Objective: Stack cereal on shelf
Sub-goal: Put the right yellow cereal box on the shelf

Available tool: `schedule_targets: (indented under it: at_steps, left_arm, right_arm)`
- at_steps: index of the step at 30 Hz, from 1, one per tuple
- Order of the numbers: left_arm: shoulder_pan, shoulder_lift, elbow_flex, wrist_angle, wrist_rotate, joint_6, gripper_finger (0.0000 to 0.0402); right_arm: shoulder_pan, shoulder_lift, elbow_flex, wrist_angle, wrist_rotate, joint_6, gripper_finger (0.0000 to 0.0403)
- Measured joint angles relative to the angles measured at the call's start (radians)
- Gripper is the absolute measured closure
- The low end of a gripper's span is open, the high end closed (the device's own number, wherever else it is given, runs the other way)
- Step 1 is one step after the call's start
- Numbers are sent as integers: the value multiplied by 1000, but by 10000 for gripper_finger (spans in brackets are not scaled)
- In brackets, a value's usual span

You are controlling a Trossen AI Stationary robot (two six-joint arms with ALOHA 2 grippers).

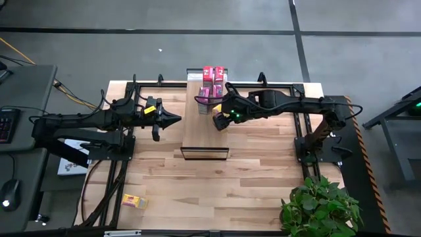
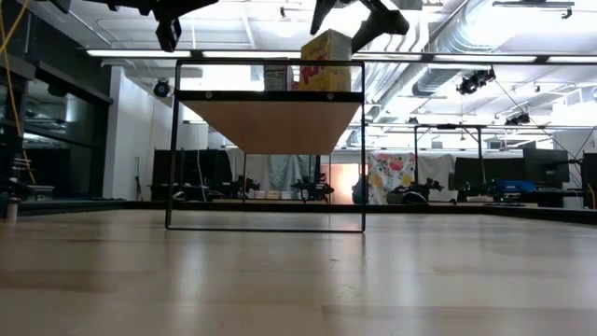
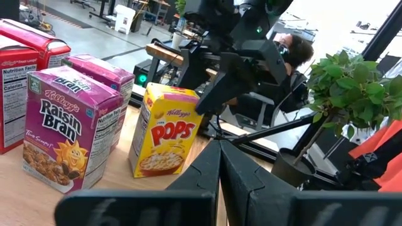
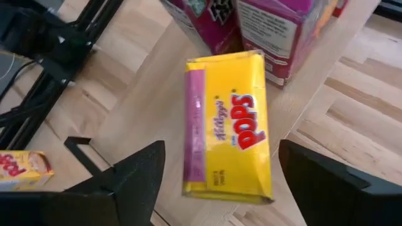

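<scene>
Right gripper (image 1: 220, 122) open, fingers spread wide, hovering directly above the yellow cardboard Pops cereal box (image 4: 227, 125) without touching it; right arm reaches in level from the table's right side, wrist pitched down over the shelf. That box stands upright on the light wood-grain shelf top panel (image 1: 205, 131), just beside two magenta-pink Raisin Bran boxes (image 3: 69, 129), with two red cereal boxes (image 3: 22, 69) behind those at the far end. Left gripper (image 1: 172, 120) closed, fingers pressed into a point, holding nothing; left arm stretched level from the left, tip near the shelf's left edge. Second yellow box (image 1: 134, 201) lies flat on the plank tabletop (image 1: 217, 191), near front-left corner, well apart from the shelf.
</scene>
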Motion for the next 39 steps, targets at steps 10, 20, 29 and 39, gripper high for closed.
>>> schedule_targets:
  at_steps: [10, 20, 29, 39]
  left_arm:
    - [0, 0, 0, -1, -3, 0, 402]
    - [0, 0, 0, -3, -19, 0, 401]
    - [0, 0, 0, -4, -50, 0, 401]
    - [0, 0, 0, -5, -89, -1, 401]
  right_arm:
    - [0, -48, 2, -1, -1, -99, 98]
    - [0, -128, 2, -16, 75, -204, 98]
    - [0, -150, -7, -285, 199, -123, 99]
    - [24, -197, -353, -187, 192, -115, 351]
